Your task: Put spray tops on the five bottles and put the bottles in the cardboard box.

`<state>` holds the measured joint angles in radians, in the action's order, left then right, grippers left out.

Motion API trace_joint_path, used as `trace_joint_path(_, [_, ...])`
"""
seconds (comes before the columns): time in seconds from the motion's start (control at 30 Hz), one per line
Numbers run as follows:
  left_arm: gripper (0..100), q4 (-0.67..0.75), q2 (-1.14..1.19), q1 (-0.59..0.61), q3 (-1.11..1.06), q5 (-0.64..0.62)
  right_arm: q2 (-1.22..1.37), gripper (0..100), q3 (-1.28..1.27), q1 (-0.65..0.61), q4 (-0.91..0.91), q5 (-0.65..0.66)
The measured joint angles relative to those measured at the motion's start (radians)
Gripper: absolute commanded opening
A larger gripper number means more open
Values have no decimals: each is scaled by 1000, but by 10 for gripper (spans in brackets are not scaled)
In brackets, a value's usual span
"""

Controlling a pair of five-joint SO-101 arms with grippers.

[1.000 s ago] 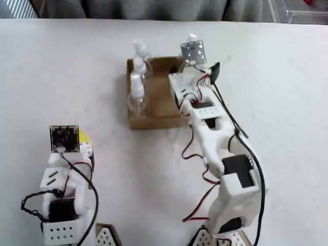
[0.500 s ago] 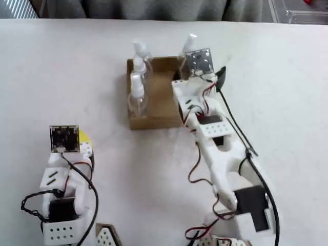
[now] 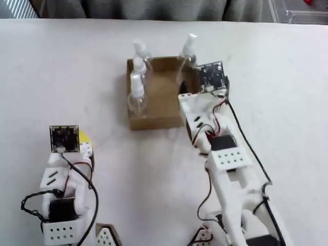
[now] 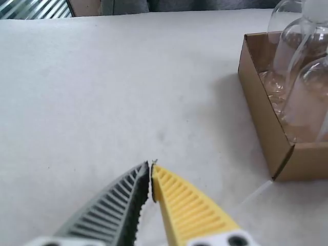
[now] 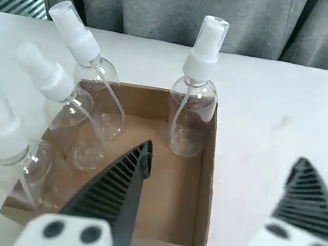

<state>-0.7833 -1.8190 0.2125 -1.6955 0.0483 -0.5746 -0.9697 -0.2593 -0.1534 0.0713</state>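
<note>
While the left gripper [image 4: 151, 177] sits pressed together, its arm folded at the table's [image 4: 102, 77] near edge, the right gripper [image 5: 225, 152] hovers spread wide over the cardboard box [image 5: 209, 174], where four capped bottles [image 5: 193, 110] stand upright.

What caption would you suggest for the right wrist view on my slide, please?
The right gripper hangs open above the edge of the cardboard box, with four spray-topped bottles standing inside.

Right hand [image 5: 224, 154] drawn back from the far right corner of the cardboard box [image 3: 154, 120] and toward its own base. The bottle [image 3: 187, 51] in that corner, covered by the arm a second ago, now stands uncovered, apart from the hand.
</note>
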Motion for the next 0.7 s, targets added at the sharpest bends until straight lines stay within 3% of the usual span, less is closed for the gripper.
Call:
trace_joint_path(0.23, [22, 0, 0, 0, 0, 0, -207, 21, 0, 48, -249, 0])
trace_joint_path(0.7, [22, 0, 0, 0, 0, 0, -379, 19, -32, 135, -694, 0])
